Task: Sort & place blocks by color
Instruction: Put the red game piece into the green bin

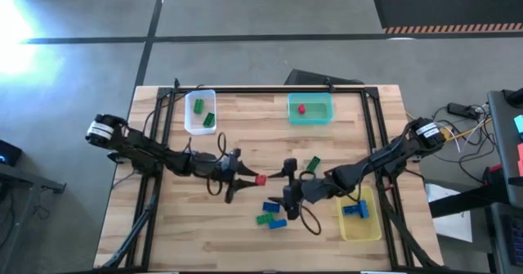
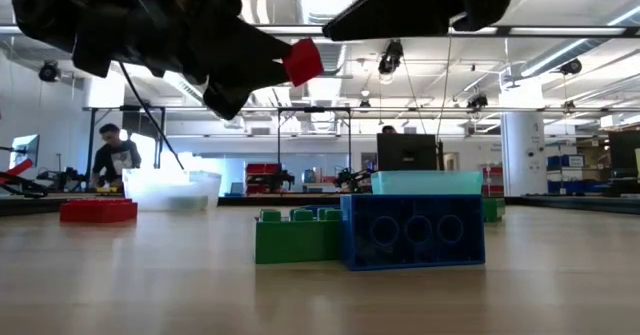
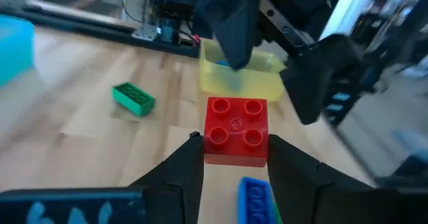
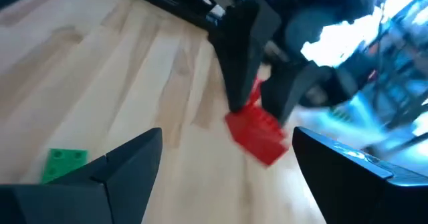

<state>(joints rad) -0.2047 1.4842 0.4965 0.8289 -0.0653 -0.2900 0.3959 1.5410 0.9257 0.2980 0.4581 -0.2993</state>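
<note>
Red block, a four-stud square brick, sits clamped between the two dark fingers of the left gripper, lifted clear of the wooden table near its middle. From table height the same block hangs well above the surface, gripped at the tip of the left arm. The right gripper faces it from just beside, its fingers spread wide with nothing between them, hovering over the table's front centre.

Below and between the two grippers lies a loose cluster: two blue blocks and a green block close together, with another green block slightly farther back, near the right arm. At table height a blue block stands in front with a green one touching its side.

At the back left, a clear bin holds two green blocks. At the back, right of centre, a teal bin holds one red block. Near the front right, a yellow bin holds blue blocks, partly under the right arm.
</note>
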